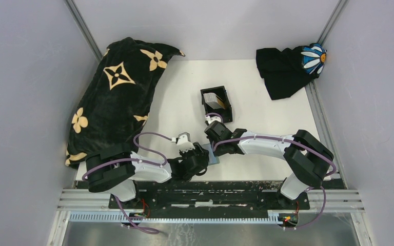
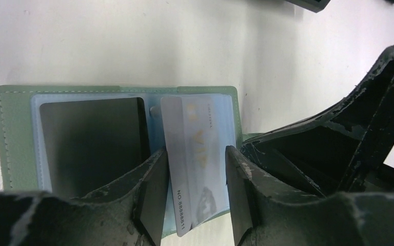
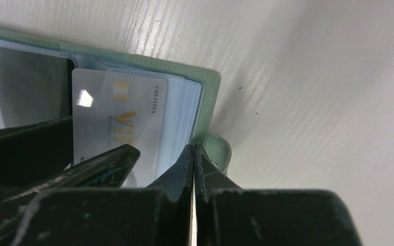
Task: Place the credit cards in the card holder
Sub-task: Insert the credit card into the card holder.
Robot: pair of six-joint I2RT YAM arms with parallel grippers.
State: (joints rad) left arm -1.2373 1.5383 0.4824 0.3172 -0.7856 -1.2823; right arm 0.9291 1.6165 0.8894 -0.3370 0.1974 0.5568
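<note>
Card [image 2: 197, 125] edges behind L gripper [image 2: 195, 169]

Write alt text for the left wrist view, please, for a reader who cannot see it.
A whitish-grey VIP card lies between the left gripper's parted jaws, on an open green wallet with clear sleeves. The wallet rests on a white table.
</note>
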